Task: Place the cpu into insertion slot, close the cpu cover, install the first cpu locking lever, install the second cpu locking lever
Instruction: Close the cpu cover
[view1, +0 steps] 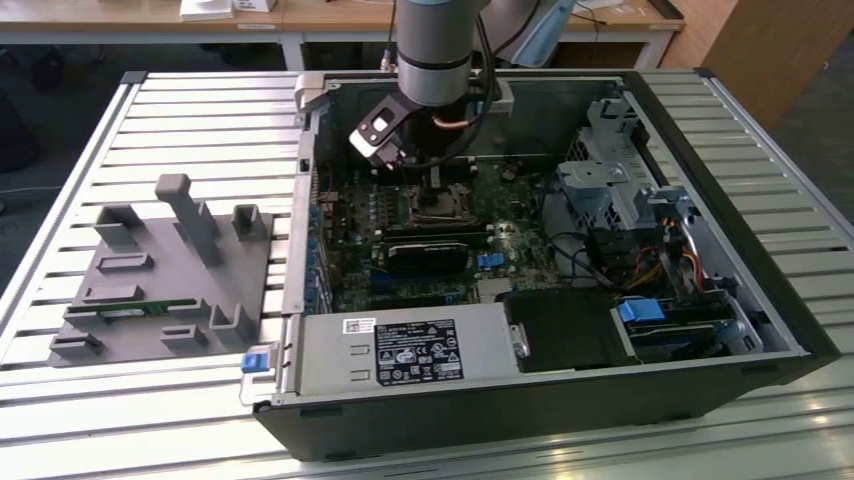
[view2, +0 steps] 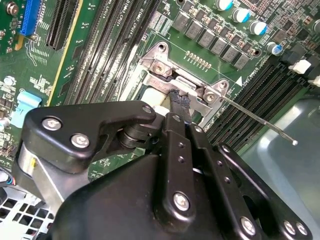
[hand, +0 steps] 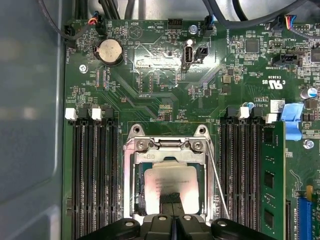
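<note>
Touching the cpu with closed, empty fingers. Seated flat in the insertion slot, apparently with the cpu cover lowered around it. Risk of skidding across the smooth metal top, or of tilting the chip by pressing off-centre. Just beside, a thin wire lever standing unlatched, liable to snag. Hemmed in by memory slots on both sides, deep inside a computer case on the desk.

Lab: slatted workbench, open computer.
</note>
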